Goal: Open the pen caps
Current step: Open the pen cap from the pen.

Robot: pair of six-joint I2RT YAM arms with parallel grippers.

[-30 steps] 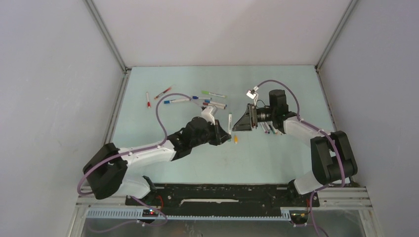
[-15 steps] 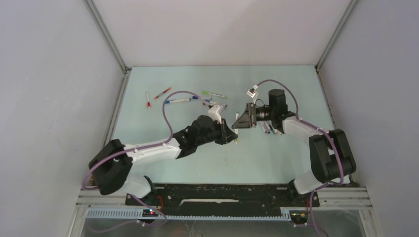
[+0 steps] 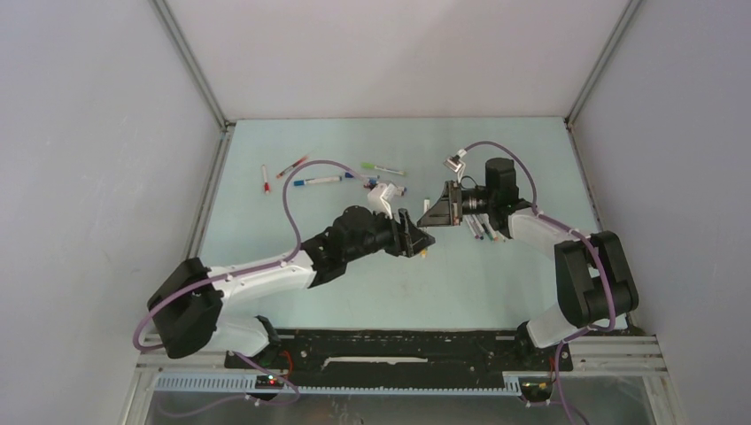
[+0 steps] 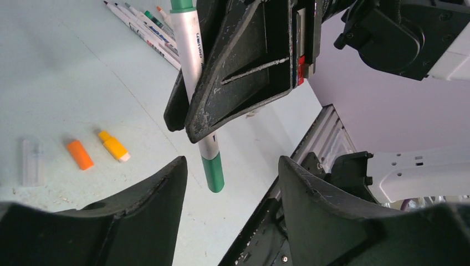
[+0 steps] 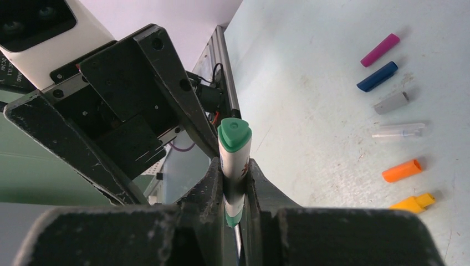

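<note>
Right gripper [image 5: 235, 180]: pressed together on a green pen [image 5: 233, 145]; it pinches the white barrel, and the pen sticks out past the fingers on both sides.
Left gripper [image 4: 231, 163]: spread wide, with one finger at each side of the pen's green end [image 4: 213, 173] and not touching it.
Place of the green pen: in the air above the middle of the table [image 3: 496, 283], between the two grippers.
Hidden on the pen: the right gripper's finger covers part of the barrel, and the left wrist view cuts off the far end. I cannot tell which green end is the cap.
Loose caps [image 5: 402, 170]: they lie in a row on the table, at 3 o'clock of the held pen in the right wrist view: pink, blue, grey, clear, orange, yellow.
Other pens [image 3: 383, 168]: at 10 to 11 o'clock and at 3 o'clock of the left gripper in the top view, too small to tell if they are capped.
</note>
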